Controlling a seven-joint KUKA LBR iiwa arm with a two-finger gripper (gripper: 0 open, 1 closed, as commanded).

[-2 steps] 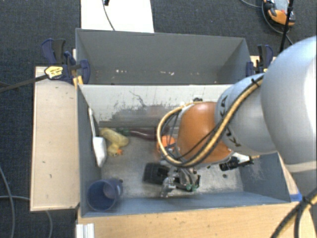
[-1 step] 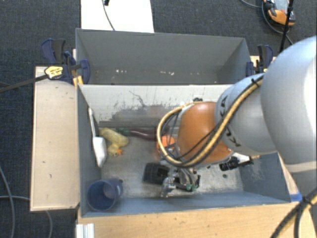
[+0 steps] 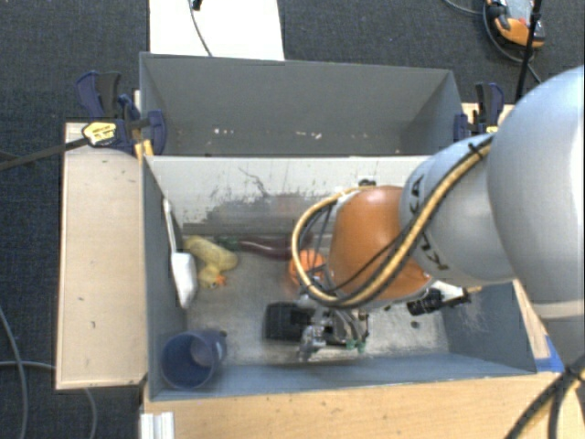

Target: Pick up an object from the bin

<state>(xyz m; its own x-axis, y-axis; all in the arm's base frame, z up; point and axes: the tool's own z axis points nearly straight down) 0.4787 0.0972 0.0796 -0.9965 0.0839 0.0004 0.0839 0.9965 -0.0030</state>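
Note:
My gripper [image 3: 325,336] is low in the front middle of the bin, its metal tip close to the floor. A black blocky thing [image 3: 287,321] lies on the floor right beside it, on its left; I cannot tell if they touch. Just behind the gripper, an orange thing [image 3: 306,263] peeks out from under the arm's cover. A dark purple elongated thing [image 3: 263,244] lies further back, towards the rear wall.
A yellow rubber duck [image 3: 211,259] and a white long-handled thing [image 3: 179,265] lie at the left wall. A blue cup [image 3: 191,358] stands in the front left corner. A small black-and-white piece [image 3: 431,302] lies to the right of the arm.

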